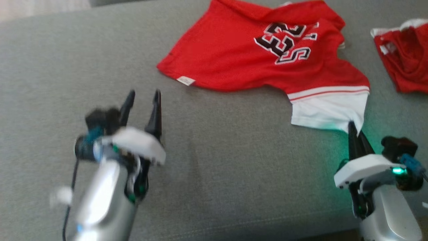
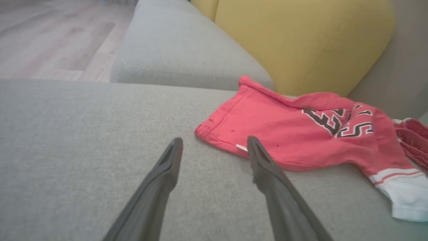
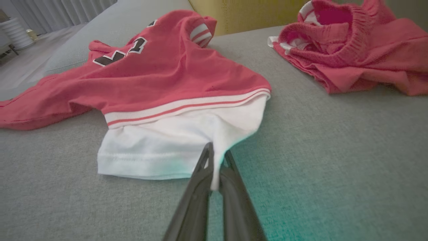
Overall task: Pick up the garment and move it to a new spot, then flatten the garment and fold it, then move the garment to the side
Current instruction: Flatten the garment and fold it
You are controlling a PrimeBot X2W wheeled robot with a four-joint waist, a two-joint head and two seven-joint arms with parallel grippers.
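Red jersey (image 1: 240,57), white hem, crumpled.

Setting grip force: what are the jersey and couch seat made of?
Jersey: probably thin matte knit cloth; it puckers where the right gripper pinches its white edge. Couch seat: likely grey woven upholstery, matte, with visible weave.

Soft even light; left claw (image 1: 144,93) blurred, green glow beside right claw (image 1: 353,129).
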